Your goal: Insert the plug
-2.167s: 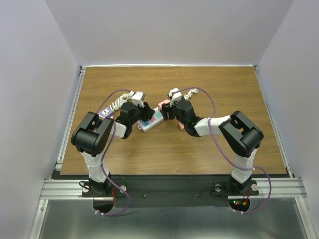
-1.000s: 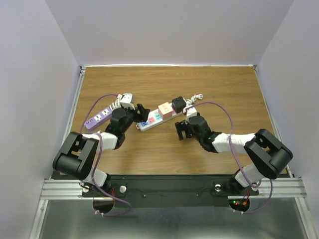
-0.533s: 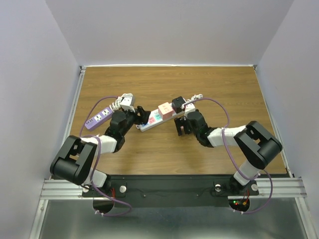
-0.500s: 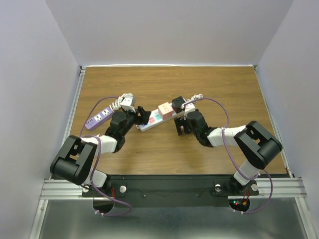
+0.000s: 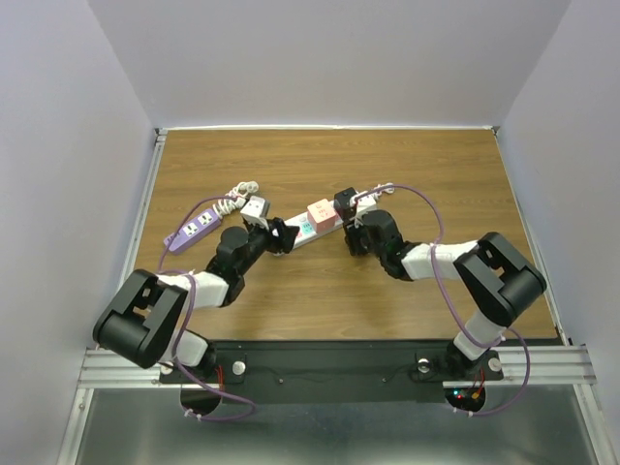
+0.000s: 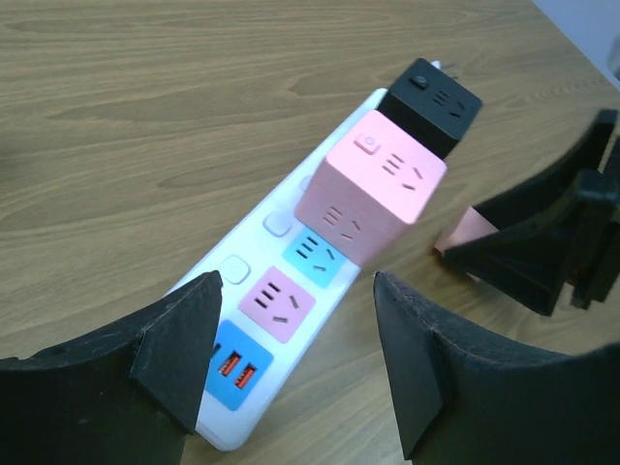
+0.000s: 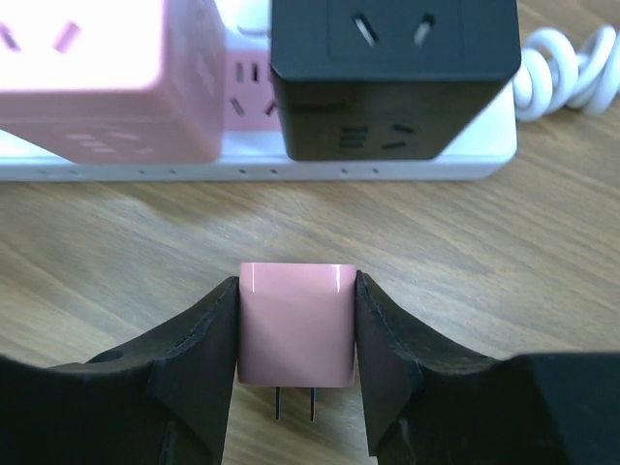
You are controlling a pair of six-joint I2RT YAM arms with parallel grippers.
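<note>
Near the counter's (image 5: pixel 387 165) middle, right hand (image 7: pixel 294 334) is clamping pink plug (image 7: pixel 294 308) beside white power strip (image 6: pixel 254 244); left hand (image 6: pixel 295 291) is hovering released over strip's end.

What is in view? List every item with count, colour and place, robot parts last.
table: one, brown wood, under everything
white power strip: one, white with pink and blue sockets, lying at a slant mid-table
pink cube adapter: one, pink, plugged into the strip's middle
black cube adapter: one, black, on the strip's far end, next to the pink cube
white coiled cords: two, white, one at the white strip's end by the black cube, one at the purple strip's end
purple power strip: one, purple, left part of the table
pink plug: one, pink, two prongs, beside the strip
left gripper: one, black, open, over the strip's near end
right gripper: one, black, shut on the pink plug
</note>
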